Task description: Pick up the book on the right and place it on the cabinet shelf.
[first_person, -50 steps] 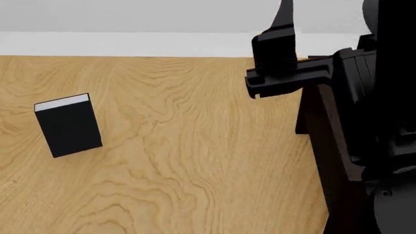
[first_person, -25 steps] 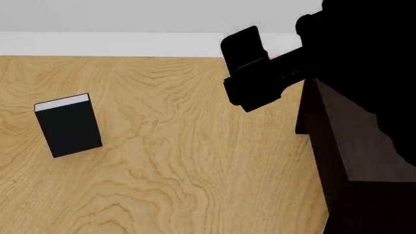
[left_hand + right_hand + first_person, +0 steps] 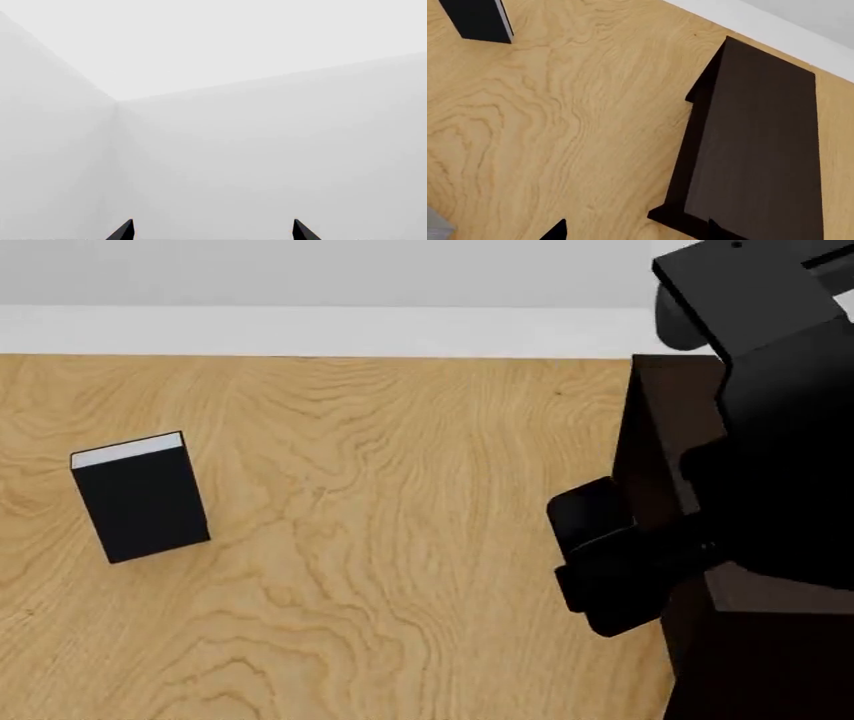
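Only a light grey corner of the book (image 3: 436, 227) shows, at the edge of the right wrist view; it is out of the head view. The dark brown cabinet (image 3: 665, 440) stands on the right, seen from above (image 3: 757, 135), and its shelf is hidden from these angles. My right gripper (image 3: 603, 560) hangs beside the cabinet's front edge. Its jaws (image 3: 635, 233) are wide open above the wood floor with nothing between them. My left gripper (image 3: 212, 233) is open too, facing a blank pale wall, and is outside the head view.
A black book (image 3: 140, 496) with white page edges stands on the floor at the left, also in the right wrist view (image 3: 477, 19). A white baseboard (image 3: 294, 332) runs along the back wall. My right arm (image 3: 781, 390) covers the cabinet's right part.
My right arm has swung down from near the back wall to low beside the cabinet's front. The black book has not moved.
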`<state>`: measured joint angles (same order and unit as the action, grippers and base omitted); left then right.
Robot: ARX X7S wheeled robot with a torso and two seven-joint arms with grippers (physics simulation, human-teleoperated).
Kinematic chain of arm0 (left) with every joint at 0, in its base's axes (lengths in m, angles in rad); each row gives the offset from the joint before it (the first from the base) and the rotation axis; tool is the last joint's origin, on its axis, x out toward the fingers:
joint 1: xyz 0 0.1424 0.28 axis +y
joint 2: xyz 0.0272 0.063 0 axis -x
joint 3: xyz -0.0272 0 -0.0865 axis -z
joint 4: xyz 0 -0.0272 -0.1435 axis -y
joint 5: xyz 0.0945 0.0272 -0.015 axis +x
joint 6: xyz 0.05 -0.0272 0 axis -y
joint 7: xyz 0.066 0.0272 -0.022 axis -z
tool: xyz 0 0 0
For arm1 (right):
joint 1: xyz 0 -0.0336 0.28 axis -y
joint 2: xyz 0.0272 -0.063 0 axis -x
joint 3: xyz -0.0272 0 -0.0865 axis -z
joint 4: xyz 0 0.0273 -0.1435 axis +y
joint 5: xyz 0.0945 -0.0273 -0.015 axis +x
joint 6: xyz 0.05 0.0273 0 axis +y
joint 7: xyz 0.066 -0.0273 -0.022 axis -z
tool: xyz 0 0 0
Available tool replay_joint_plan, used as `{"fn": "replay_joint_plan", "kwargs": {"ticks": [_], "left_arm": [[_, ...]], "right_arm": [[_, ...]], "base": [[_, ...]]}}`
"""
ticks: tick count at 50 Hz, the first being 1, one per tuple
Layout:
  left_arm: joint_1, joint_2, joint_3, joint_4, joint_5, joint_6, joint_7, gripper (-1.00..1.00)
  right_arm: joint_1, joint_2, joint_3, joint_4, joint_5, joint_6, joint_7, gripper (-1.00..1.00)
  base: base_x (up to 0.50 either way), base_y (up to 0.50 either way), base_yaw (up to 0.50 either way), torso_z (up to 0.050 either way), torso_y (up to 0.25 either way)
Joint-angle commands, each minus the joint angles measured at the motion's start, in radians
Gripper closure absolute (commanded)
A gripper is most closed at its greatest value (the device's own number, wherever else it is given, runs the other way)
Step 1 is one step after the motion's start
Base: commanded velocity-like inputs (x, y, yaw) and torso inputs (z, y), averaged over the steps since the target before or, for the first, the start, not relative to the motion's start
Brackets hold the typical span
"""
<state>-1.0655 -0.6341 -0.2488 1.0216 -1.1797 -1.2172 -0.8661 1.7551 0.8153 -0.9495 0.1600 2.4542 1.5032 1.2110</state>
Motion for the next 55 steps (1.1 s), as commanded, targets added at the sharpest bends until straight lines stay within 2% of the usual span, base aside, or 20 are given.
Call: {"fn": "replay_joint_plan", "kwargs": {"ticks": [1,12,26,55], "left_arm": [[0.026,-0.014,0.024,-0.005,0.024,0.034,0.007,-1.0],[0.032,-0.025,0.048,-0.013,0.041,0.056,0.008,-1.0],[0.007,-0.04,0.075,-0.018,0.013,0.059,-0.022,-1.0],[0.065,-0.068,0.096,-0.022,0.048,0.119,-0.019,-1.0]], "right_arm": [[-0.075,0.056,-0.059,-0.028,0.031,-0.034,-0.003,-1.0],[-0.254,0.152,-0.02,-0.144,0.015,-0.149,-0.055,-1.0],[-0.386,0.183,0.016,-0.178,-0.101,-0.17,-0.143,-1.0],[-0.472,0.135,0.028,-0.116,-0.364,-0.119,-0.305,-1.0]], "base": [[0.0,0.0,0.0,0.0,0.0],[0.0,0.0,0.0,0.0,0.0],[0.0,0.0,0.0,0.0,0.0],[0.0,0.0,0.0,0.0,0.0]]}}
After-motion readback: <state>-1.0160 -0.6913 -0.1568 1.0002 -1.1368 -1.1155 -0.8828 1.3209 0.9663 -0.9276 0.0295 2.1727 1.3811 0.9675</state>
